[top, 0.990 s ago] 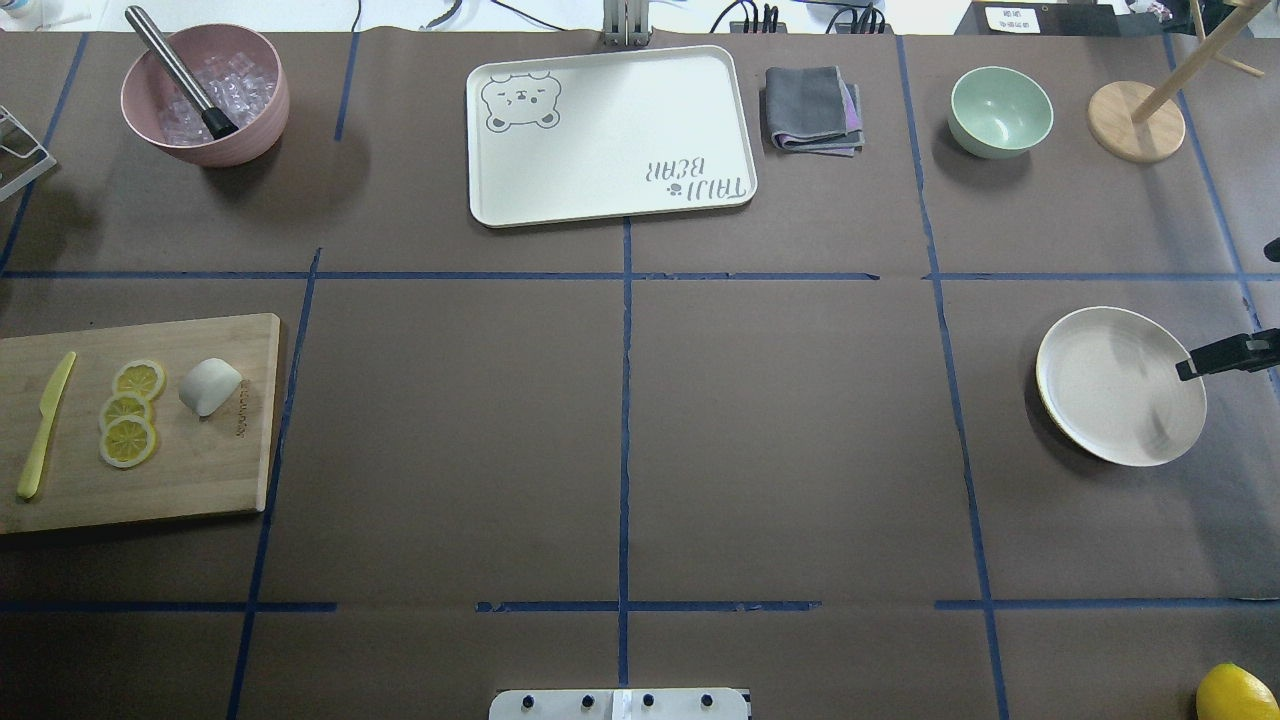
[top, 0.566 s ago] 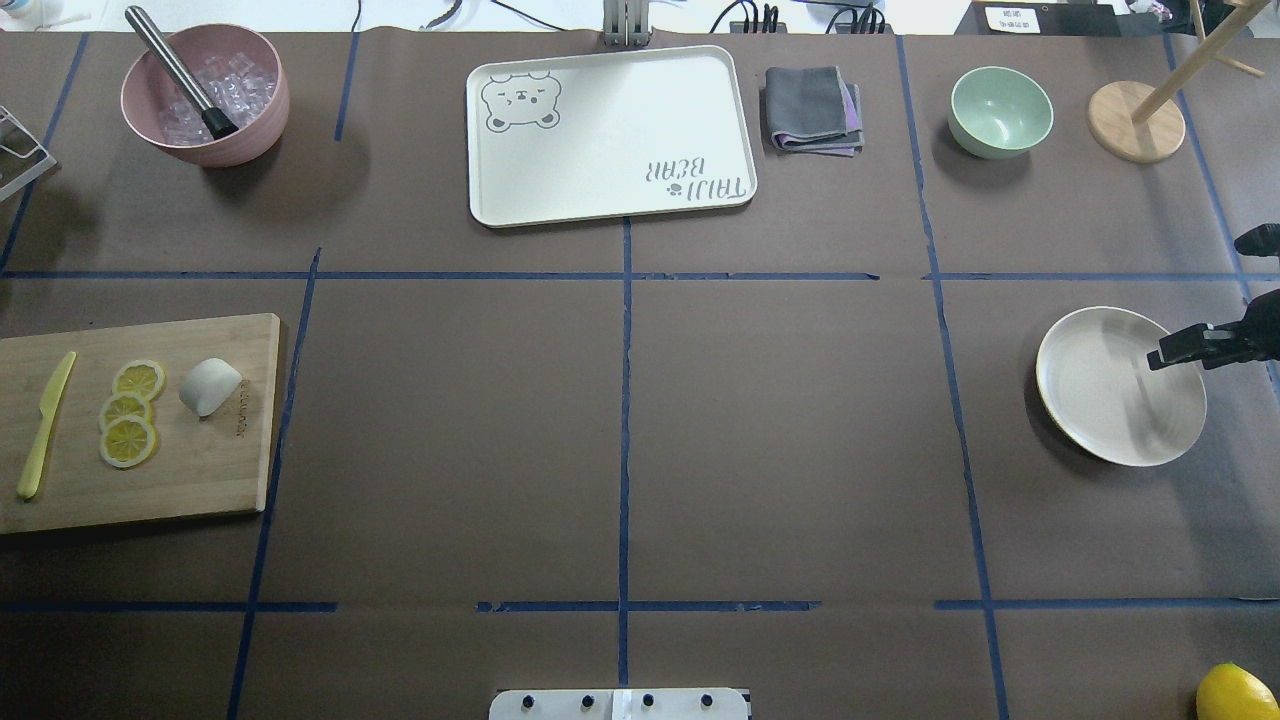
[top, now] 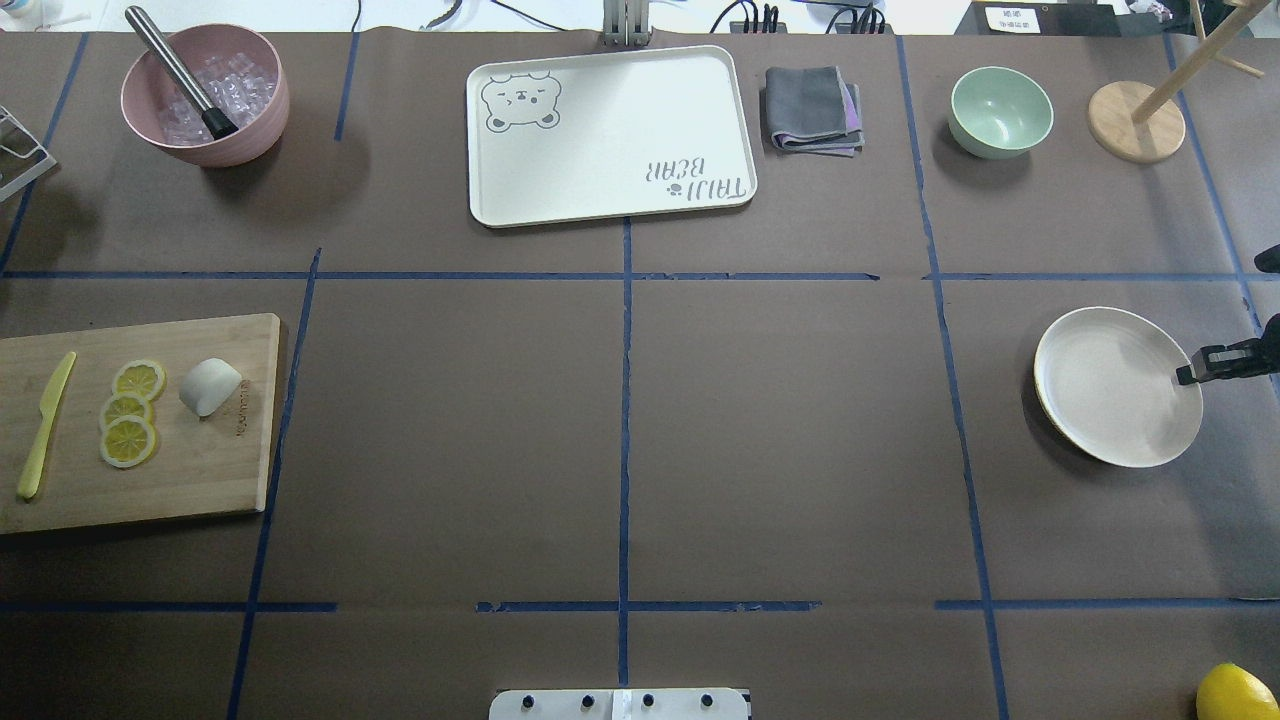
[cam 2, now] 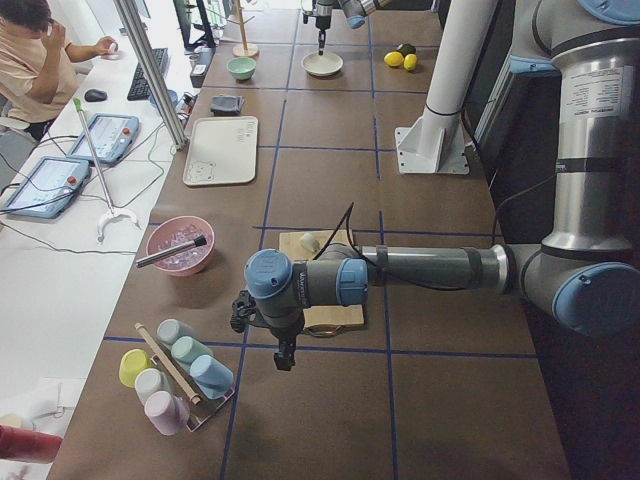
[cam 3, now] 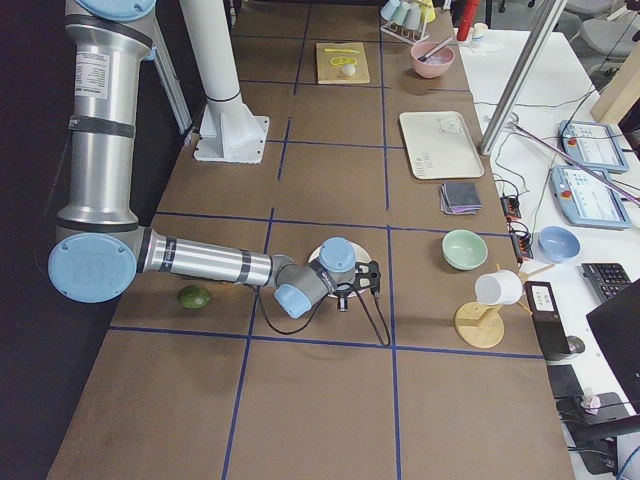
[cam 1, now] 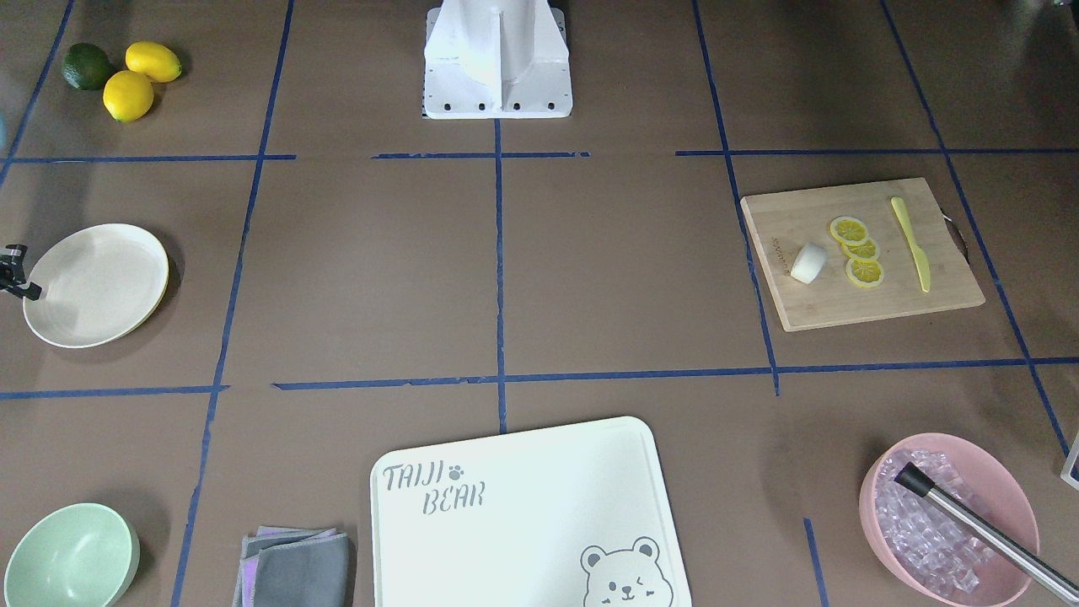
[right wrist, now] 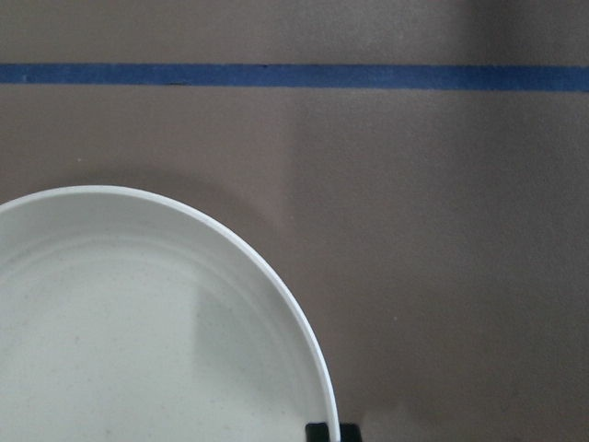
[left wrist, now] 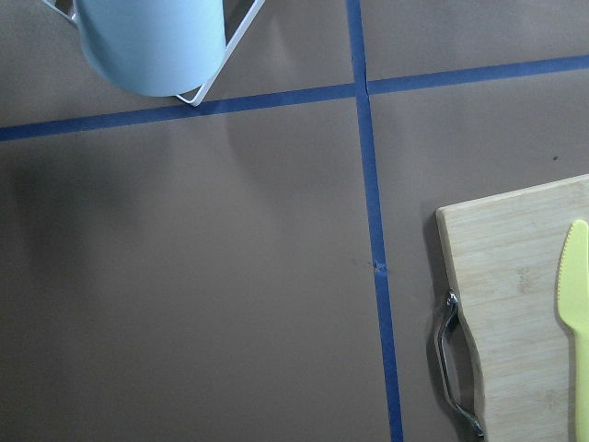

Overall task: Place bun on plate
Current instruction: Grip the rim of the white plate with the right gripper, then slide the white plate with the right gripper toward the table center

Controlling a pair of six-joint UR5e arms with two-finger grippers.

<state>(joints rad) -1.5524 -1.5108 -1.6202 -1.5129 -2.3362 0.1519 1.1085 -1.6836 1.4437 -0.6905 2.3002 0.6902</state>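
Note:
The white bun [top: 210, 386] [cam 1: 807, 262] lies on a wooden cutting board [top: 200, 470] at the table's left, beside lemon slices. Far to the right sits the cream plate [top: 1105, 390] [cam 1: 93, 287], empty. My right gripper [top: 1186, 373] [cam 1: 25, 291] is at the plate's outer rim. In the right wrist view its two dark fingertips [right wrist: 318, 431] stand close together on either side of that rim [right wrist: 276, 276]. My left gripper [cam 2: 284, 360] hangs off the board's outer end, well away from the bun. It shows only in the exterior left view, so I cannot tell whether it is open or closed.
Lemon slices [top: 128, 420] and a yellow knife [top: 45, 425] share the board. At the back stand a pink bowl of ice [top: 250, 120], the bear-printed board [top: 610, 135], a grey cloth [top: 813, 108], a mint bowl [top: 1000, 110] and a wooden stand [top: 1135, 122]. A cup rack [cam 2: 175, 370] sits by the left gripper.
The right gripper's finger reached farther over the plate, then drew back to its rim. The plate shifted slightly left. The bun has not moved.

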